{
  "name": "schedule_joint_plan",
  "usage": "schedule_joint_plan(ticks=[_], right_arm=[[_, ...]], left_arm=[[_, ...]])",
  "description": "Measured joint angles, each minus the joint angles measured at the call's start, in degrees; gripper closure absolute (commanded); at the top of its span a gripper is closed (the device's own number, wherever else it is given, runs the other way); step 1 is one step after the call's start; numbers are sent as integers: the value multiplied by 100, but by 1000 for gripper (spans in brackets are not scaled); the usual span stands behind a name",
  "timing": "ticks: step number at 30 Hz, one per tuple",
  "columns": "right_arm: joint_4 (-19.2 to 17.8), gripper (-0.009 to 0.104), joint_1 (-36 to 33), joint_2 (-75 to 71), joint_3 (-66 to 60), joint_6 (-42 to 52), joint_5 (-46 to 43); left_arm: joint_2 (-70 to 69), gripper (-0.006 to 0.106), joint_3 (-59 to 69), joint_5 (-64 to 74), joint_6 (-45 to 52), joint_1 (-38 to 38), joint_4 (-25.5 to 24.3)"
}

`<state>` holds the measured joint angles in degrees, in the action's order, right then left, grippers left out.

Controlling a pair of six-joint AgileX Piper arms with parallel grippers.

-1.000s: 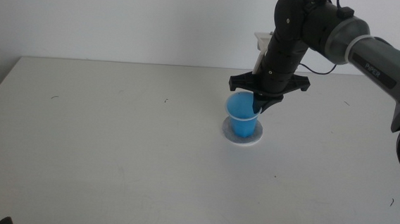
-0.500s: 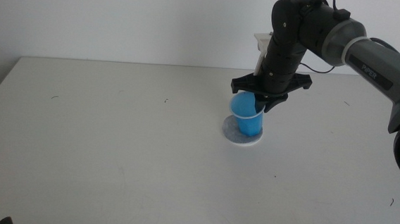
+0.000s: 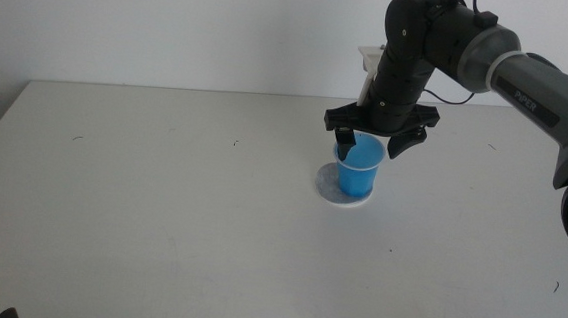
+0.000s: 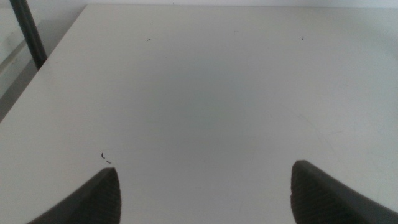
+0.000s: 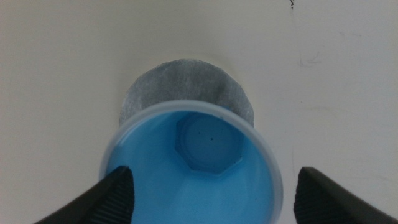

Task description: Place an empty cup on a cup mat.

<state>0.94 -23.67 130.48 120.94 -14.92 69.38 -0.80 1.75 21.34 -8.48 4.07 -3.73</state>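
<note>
Right gripper [image 3: 377,143] jaws have spread wide since the last frame — cup [image 3: 359,166] released, standing on the mat [image 3: 330,185], slightly off-centre. Left gripper [image 4: 205,186] waits, jaws apart.

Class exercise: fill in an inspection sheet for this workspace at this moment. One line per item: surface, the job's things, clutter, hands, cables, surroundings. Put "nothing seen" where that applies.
Surface: white table, a few small dark specks on it.
Job's things: blue cup upright on the cup mat, set toward one side of it; in the right wrist view grey mat shows past the rim on one side. Cup is empty.
Clutter: nothing seen.
Hands: right hand open, its jaws on either side of the cup's rim and apart from it; left hand open over bare table, away from the cup.
Cables: a dark cable runs along the right arm.
Surroundings: plain pale wall behind the table.
</note>
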Motion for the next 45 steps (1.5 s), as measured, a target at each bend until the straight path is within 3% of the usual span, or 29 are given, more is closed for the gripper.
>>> schedule_joint_plan(ticks=[13, 18, 27, 35, 45], right_arm=[[-356, 18, 192, -1472, 0, 14, 186], [-549, 18, 287, -2511, -528, 14, 149], [-993, 18, 414, -5147, -2838, -255, -678], [-1767, 18, 480, -7710, -5582, -542, -2073], [-1828, 19, 1104, -10035, -8332, -549, -3479]], left_arm=[[0, -5, 0, 0, 0, 0, 0], [0, -5, 0, 0, 0, 0, 0], [0, -5, 0, 0, 0, 0, 0], [0, -5, 0, 0, 0, 0, 0], [0, -5, 0, 0, 0, 0, 0]])
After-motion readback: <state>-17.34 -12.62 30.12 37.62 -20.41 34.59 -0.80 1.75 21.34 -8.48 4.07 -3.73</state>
